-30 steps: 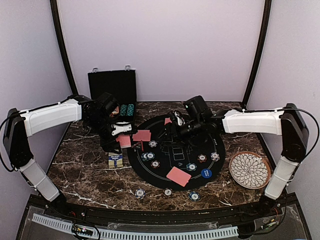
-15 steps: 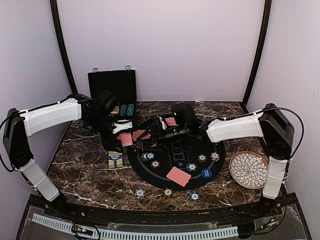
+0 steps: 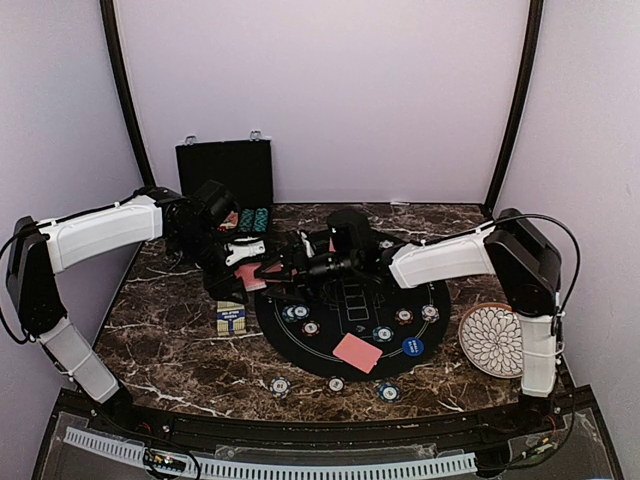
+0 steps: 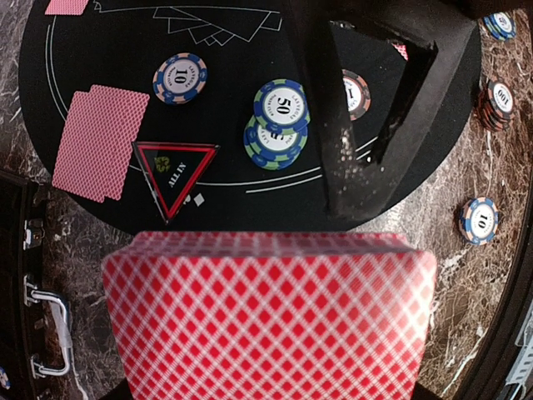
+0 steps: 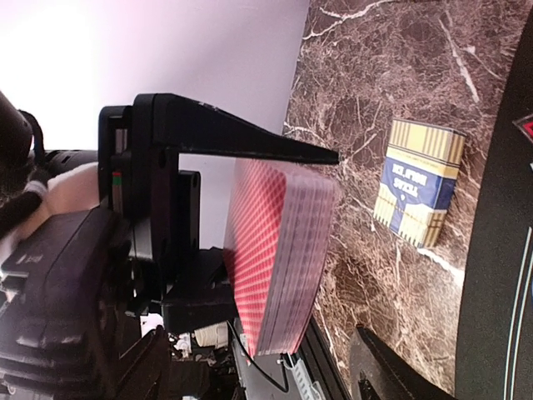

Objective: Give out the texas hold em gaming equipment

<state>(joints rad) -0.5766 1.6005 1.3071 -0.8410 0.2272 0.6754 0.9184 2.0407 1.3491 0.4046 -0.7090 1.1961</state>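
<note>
Gripping the deck of red cards (image 4: 266,317) tight near the left edge of the mat (image 3: 300,345), the left gripper (image 3: 245,270) faced the right gripper (image 3: 285,268), whose jaws stood wide and empty. A few dealt cards (image 3: 357,352) and chips (image 4: 281,121) lay on the mat; most of the deck looked undealt.

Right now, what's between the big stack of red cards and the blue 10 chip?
The red triangle token. It lies flat on the black mat, its tip pointing toward the stack of red cards, with the blue 10 chip beyond it. The left wrist view shows this.
</note>
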